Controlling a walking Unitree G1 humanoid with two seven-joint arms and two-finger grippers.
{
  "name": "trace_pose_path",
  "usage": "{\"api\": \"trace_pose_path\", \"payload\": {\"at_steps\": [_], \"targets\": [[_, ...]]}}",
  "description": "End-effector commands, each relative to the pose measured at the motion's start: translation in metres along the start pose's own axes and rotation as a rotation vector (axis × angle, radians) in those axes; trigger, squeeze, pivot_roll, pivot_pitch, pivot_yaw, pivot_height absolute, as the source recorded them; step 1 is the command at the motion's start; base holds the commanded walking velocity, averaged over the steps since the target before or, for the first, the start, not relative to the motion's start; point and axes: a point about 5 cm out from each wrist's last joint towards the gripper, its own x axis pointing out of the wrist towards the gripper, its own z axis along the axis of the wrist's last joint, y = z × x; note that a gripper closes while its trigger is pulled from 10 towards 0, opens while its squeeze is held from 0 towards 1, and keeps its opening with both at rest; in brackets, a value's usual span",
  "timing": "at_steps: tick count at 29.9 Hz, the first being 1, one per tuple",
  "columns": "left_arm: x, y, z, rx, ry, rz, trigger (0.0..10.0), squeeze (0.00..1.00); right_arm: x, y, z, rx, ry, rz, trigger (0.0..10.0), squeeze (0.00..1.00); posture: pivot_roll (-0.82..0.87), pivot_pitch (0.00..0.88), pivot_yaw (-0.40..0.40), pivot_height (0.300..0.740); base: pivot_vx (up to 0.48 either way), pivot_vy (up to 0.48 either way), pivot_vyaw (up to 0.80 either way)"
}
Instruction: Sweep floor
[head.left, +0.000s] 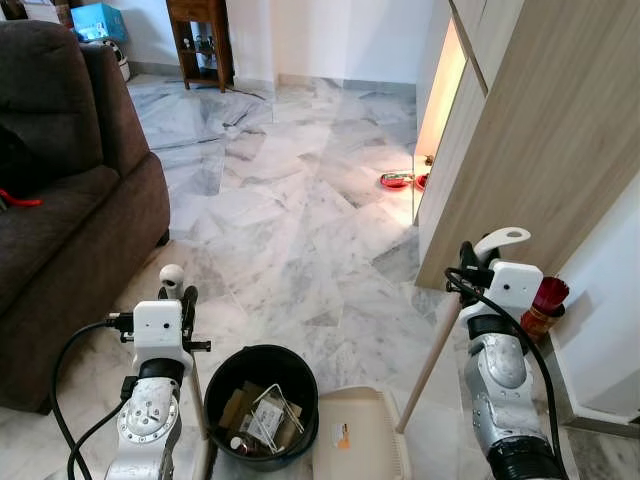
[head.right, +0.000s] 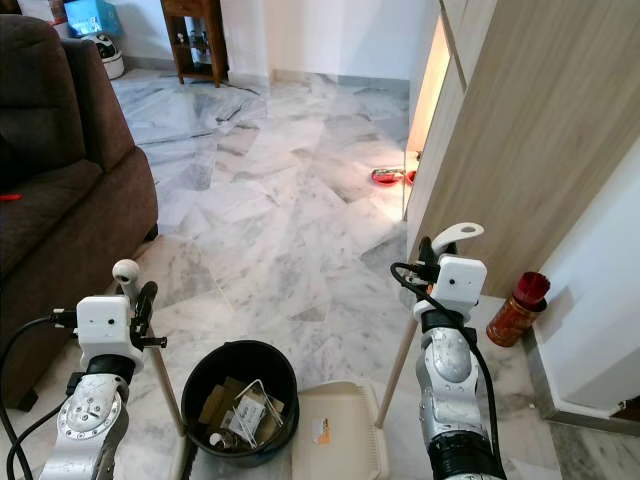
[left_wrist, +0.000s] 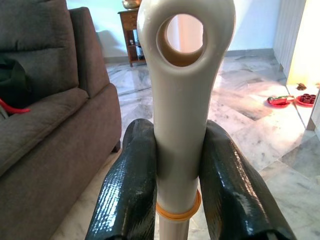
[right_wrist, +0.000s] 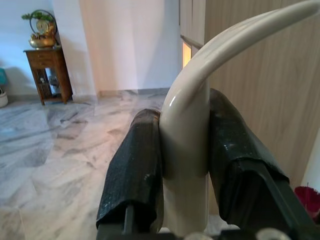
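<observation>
Left eye view – both grippers clamp handles; bin (head.left: 262, 400) ahead, sofa (head.left: 70, 220) left, cabinet (head.left: 540, 140) right

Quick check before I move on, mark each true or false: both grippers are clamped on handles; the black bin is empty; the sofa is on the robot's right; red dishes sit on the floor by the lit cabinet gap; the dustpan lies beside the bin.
1. Both grippers hold handles. True: the left gripper is shut on the cream broom handle with a hanging hole, the right gripper on the curved cream dustpan handle.
2. The round black bin is empty. False: it holds cardboard and wrappers.
3. The dark brown sofa is on the robot's right. False: left.
4. Red dishes sit by the lit gap. True.
5. The beige dustpan lies beside the bin. True.
</observation>
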Motion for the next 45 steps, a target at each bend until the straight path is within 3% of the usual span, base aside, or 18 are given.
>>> {"api": "trace_pose_path", "payload": {"at_steps": [1, 15, 22, 24, 32, 35, 38, 40, 45], "targets": [[0.004, 0.002, 0.005, -0.001, -0.031, -0.006, 10.0, 0.00, 0.004, -0.001, 0.004, -0.019, -0.007, 0.010, 10.0, 0.00, 0.03, 0.000, -0.002, 0.740, 0.000, 0.000, 0.00], [-0.002, 0.001, 0.000, -0.013, -0.017, -0.030, 10.0, 0.00, 0.008, -0.001, -0.007, -0.103, 0.083, 0.060, 10.0, 0.00, 0.03, 0.000, -0.017, 0.740, 0.000, 0.000, 0.00], [-0.003, 0.000, -0.001, -0.019, -0.012, -0.040, 10.0, 0.00, 0.006, -0.005, -0.019, -0.165, 0.170, 0.048, 10.0, 0.00, 0.03, 0.000, -0.019, 0.740, 0.000, 0.000, 0.00], [-0.003, 0.000, -0.001, -0.019, -0.012, -0.041, 10.0, 0.00, 0.004, -0.005, -0.028, -0.217, 0.240, 0.067, 10.0, 0.00, 0.03, 0.000, -0.021, 0.740, 0.000, 0.000, 0.00], [-0.002, -0.001, -0.002, -0.023, -0.009, -0.051, 10.0, 0.00, 0.004, -0.009, -0.035, -0.240, 0.295, 0.068, 10.0, 0.00, 0.03, 0.000, -0.024, 0.740, 0.000, 0.000, 0.00], [-0.002, -0.001, -0.002, -0.022, -0.008, -0.053, 10.0, 0.00, 0.004, -0.009, -0.034, -0.230, 0.287, 0.067, 10.0, 0.00, 0.03, 0.000, -0.023, 0.740, 0.000, 0.000, 0.00], [-0.002, 0.000, -0.002, -0.016, -0.008, -0.046, 10.0, 0.00, 0.006, -0.004, -0.024, -0.166, 0.209, 0.083, 10.0, 0.00, 0.03, 0.000, -0.024, 0.740, 0.000, 0.000, 0.00], [-0.002, 0.002, 0.000, -0.008, -0.020, -0.027, 10.0, 0.00, 0.010, 0.002, -0.008, -0.075, 0.087, 0.077, 10.0, 0.00, 0.03, 0.000, -0.024, 0.740, 0.000, 0.000, 0.00], [0.002, -0.001, 0.004, -0.008, -0.038, -0.020, 10.0, 0.00, 0.011, 0.007, 0.004, -0.048, -0.005, 0.060, 10.0, 0.00, 0.03, 0.000, -0.020, 0.740, 0.000, 0.000, 0.00]]}}
